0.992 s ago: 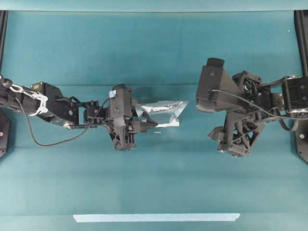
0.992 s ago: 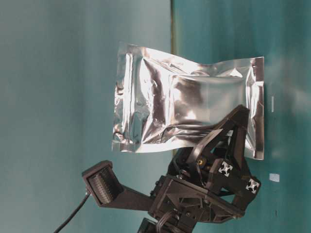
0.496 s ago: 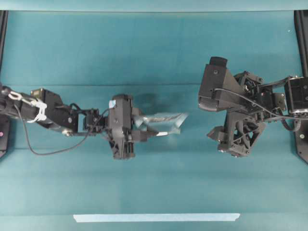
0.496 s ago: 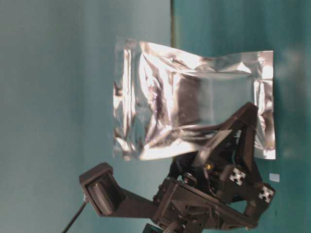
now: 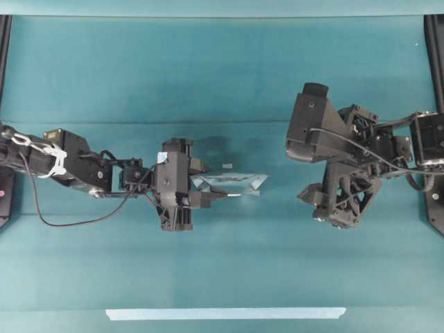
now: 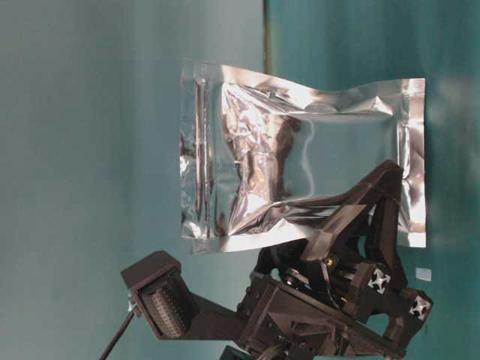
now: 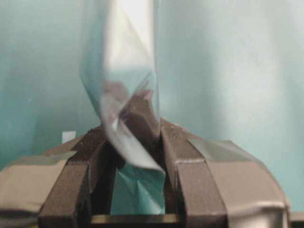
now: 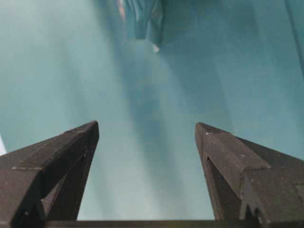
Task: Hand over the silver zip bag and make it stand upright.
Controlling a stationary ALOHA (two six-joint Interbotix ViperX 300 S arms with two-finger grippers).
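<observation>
I am holding the shiny, crinkled silver foil zip bag [image 5: 232,183] in the left gripper [image 5: 208,184], whose black fingers [image 7: 183,156] are pinched in on one edge of the pouch; the left wrist view is showing the foil squeezed between them. The bag is being held upright, low at the middle of the teal tabletop [image 5: 222,76].

The right gripper [image 8: 147,142] is waiting well apart on the other side, its jaws spread wide and gripping nothing, and its camera is looking toward the far-off bag [image 8: 142,16]. So I am reading the pick-up as done, and the handover itself is already made: the giving fingers are no longer touching the foil, and the standing-up on the table is now under way.

From overhead the bag is showing almost edge-on, a thin sliver with its long axis running across the table from the left gripper toward the right one. In the table-level view its broad face [image 6: 300,157] is turned to that camera, the zip strip sitting at the side away from the held edge. A small white scrap [image 5: 227,166] is lying just beside the bag, and a long pale tape strip [image 5: 225,313] is lying near the table's front edge.
</observation>
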